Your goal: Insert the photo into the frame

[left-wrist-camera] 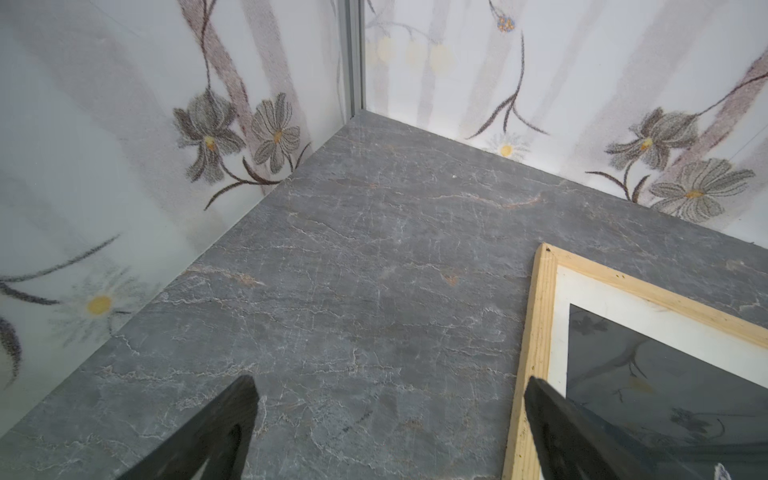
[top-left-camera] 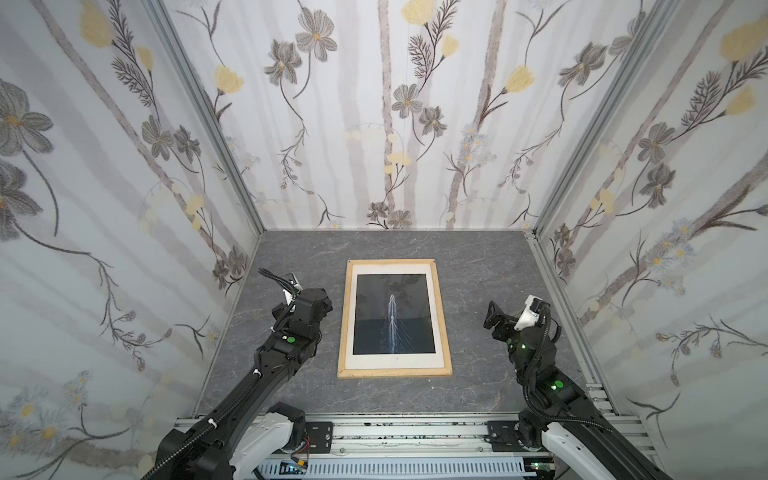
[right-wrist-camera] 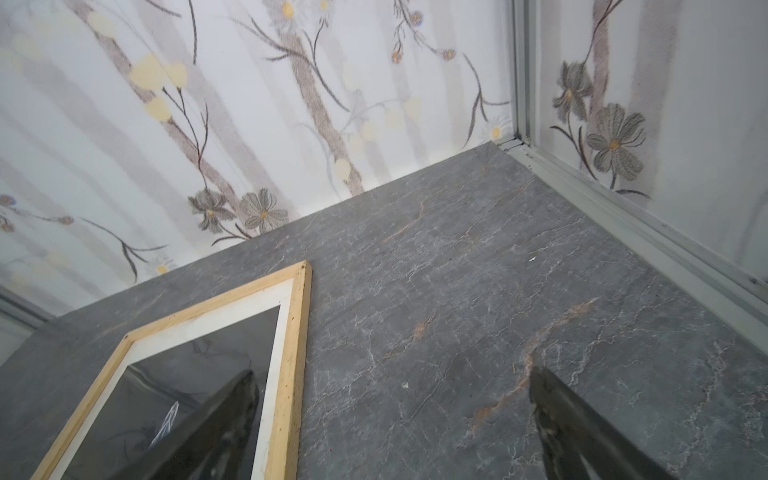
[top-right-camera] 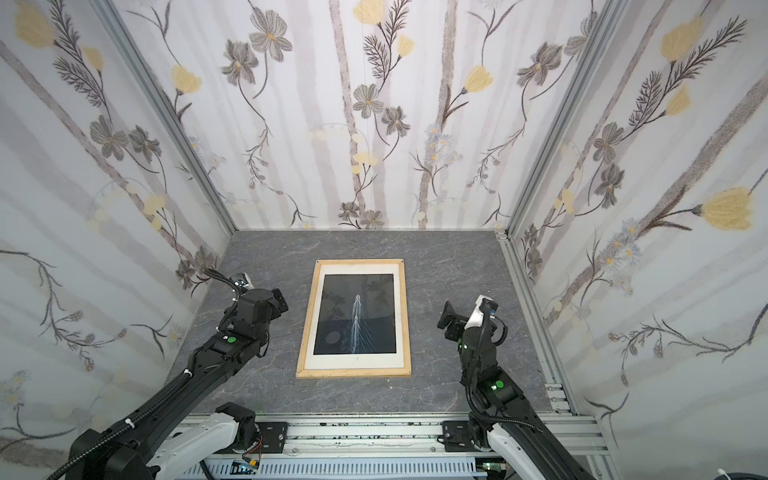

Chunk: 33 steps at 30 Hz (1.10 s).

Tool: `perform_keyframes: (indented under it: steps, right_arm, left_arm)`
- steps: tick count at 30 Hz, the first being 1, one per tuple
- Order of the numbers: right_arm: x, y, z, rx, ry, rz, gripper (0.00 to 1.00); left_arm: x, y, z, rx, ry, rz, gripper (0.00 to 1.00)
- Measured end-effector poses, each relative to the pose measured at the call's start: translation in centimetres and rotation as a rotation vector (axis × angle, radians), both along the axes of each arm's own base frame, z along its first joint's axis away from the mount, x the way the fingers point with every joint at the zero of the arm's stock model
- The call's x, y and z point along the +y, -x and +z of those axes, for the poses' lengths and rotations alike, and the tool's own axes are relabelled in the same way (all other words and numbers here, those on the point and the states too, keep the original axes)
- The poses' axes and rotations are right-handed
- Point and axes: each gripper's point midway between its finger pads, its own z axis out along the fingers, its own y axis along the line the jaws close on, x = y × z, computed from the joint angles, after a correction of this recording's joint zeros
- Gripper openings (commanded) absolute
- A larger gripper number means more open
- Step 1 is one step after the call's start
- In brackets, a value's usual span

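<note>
The frame (top-left-camera: 344,320) (top-right-camera: 353,372), of thin light wood strips, lies flat in the middle of the grey table in both top views. Inside it the photo (top-left-camera: 392,316) (top-right-camera: 355,316) shows its dark side with the white wake streak, bordered by a white mat (top-left-camera: 395,268). My left gripper (top-left-camera: 322,305) (left-wrist-camera: 390,382) hovers open just left of the frame (left-wrist-camera: 536,332), holding nothing. My right gripper (top-left-camera: 492,316) (right-wrist-camera: 392,372) stands open to the right of the frame (right-wrist-camera: 297,353), also holding nothing. Glare and reflections lie over the photo (left-wrist-camera: 665,374) (right-wrist-camera: 187,382).
Floral-papered walls (top-left-camera: 124,208) close in the table on three sides, with aluminium posts at the back corners. A metal rail (top-left-camera: 415,432) carrying both arm bases runs along the front edge. Bare grey stone-look tabletop (top-left-camera: 478,270) surrounds the frame.
</note>
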Motion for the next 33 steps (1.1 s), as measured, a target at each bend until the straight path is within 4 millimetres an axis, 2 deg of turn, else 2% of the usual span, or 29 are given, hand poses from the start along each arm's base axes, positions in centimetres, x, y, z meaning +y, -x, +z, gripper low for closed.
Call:
perform_keyframes:
  steps: [3,8,14,18,27,29,33]
  right_arm:
    - [-1.0,0.5,0.7,-0.066,0.015,-0.039,1.0]
    - [-2.4,1.1,0.7,-0.101,0.098,-0.101,1.0]
    - [-4.2,1.4,-2.0,-0.028,0.208,-0.205,1.0]
    - [-5.1,1.4,-2.5,-0.004,0.253,-0.26,1.0]
    - [-5.3,1.3,-6.7,0.133,0.384,-0.26,1.0]
    - [-5.4,1.2,-7.0,0.154,0.394,-0.267,1.0]
    - [-6.3,1.5,-7.0,0.175,0.399,-0.331,1.0]
  left_arm:
    - [0.7,0.3,-0.2,-0.023,-0.03,0.022,0.99]
    - [1.6,1.4,-1.4,-0.066,-0.095,0.028,1.0]
    - [2.9,2.8,-2.0,-0.165,-0.151,0.055,1.0]
    - [3.3,3.1,-2.2,-0.198,-0.164,0.073,1.0]
    - [3.6,2.8,-5.2,-0.094,-0.228,0.089,1.0]
    - [3.6,2.8,-6.2,-0.044,-0.238,0.091,1.0]
    - [3.6,2.3,-7.1,0.022,-0.264,0.103,1.0]
